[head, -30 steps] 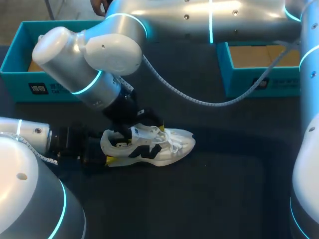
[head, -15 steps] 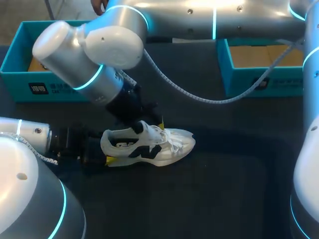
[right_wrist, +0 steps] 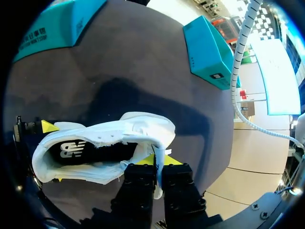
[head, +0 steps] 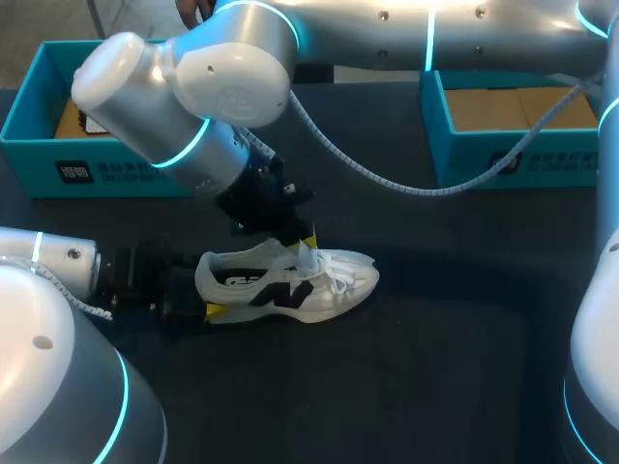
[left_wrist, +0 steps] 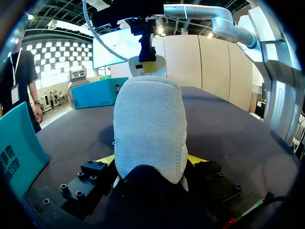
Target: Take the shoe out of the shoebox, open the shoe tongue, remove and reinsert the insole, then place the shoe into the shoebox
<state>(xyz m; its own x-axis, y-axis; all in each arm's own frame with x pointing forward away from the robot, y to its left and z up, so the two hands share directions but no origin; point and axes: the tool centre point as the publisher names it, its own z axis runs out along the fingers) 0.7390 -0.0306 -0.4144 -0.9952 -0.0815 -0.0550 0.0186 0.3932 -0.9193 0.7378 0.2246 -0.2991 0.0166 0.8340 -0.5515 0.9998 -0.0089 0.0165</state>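
Right now the white shoe stands on the dark table, outside both teal boxes. Left gripper clamps its heel; right gripper pinches the tongue. A dark logo marks its side, a white one its dark insole.

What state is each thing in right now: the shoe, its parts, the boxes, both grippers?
shoe: standing on its sole on the table
tongue: raised, leaving the opening exposed
insole: inside the shoe
left gripper: shut on the shoe's heel
right gripper: shut on the tongue
left shoebox: open
right shoebox: open
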